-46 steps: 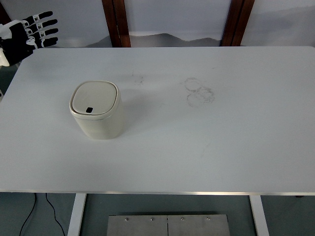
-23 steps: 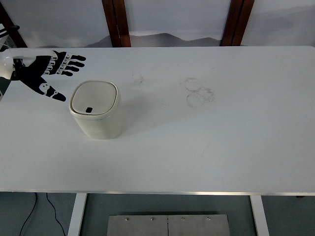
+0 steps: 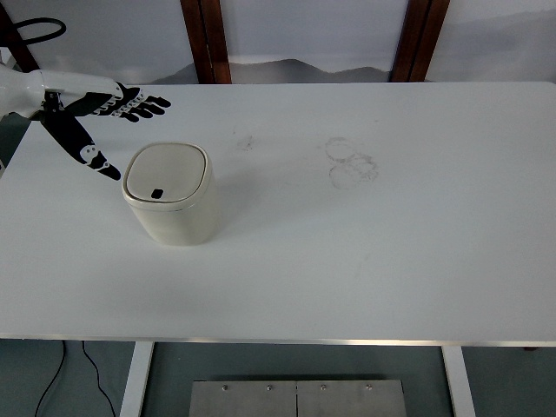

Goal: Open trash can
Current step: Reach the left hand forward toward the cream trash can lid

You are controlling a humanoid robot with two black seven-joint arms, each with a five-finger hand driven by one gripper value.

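Note:
A small cream trash can (image 3: 171, 193) stands upright on the left part of the white table (image 3: 365, 252). Its lid is closed and flat, with a small dark button (image 3: 157, 193) near its front edge. My left hand (image 3: 104, 122), black with white joints, comes in from the upper left. It hovers just behind and left of the can, fingers spread flat, thumb pointing toward the can. It holds nothing and does not touch the can. The right arm is out of view.
Faint ring marks (image 3: 352, 163) stain the table's middle back. Three brown wooden posts (image 3: 205, 39) stand behind the table. A black cable (image 3: 52, 373) hangs below the front left edge.
My left hand has moved from the far upper left corner rightward over the table, close to the trash can, with its fingers spread out. The can has not moved.

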